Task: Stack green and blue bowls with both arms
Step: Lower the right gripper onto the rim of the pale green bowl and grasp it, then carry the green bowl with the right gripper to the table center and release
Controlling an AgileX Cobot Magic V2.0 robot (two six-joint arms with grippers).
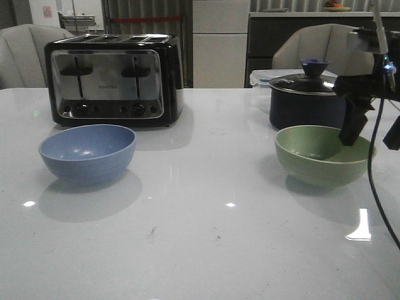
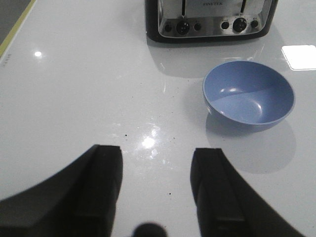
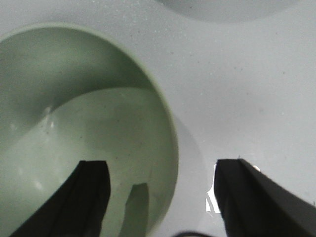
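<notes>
Though unclosed, gripper (image 3: 160, 197) astride green bowl (image 3: 74, 138).

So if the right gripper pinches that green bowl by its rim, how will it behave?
Probably stiff: the green bowl looks rigid and thin-walled. Its smooth matte rim may slip between the right gripper fingers, and one-sided lifting would likely tilt it.

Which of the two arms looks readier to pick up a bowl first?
Right. The right gripper is open astride the green bowl's rim, while the open left gripper sits back from the blue bowl.

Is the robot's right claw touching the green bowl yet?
Cannot tell. In the right wrist view the open right gripper straddles the green bowl rim, one finger inside, one outside; neither view plainly shows contact or a gap.
</notes>
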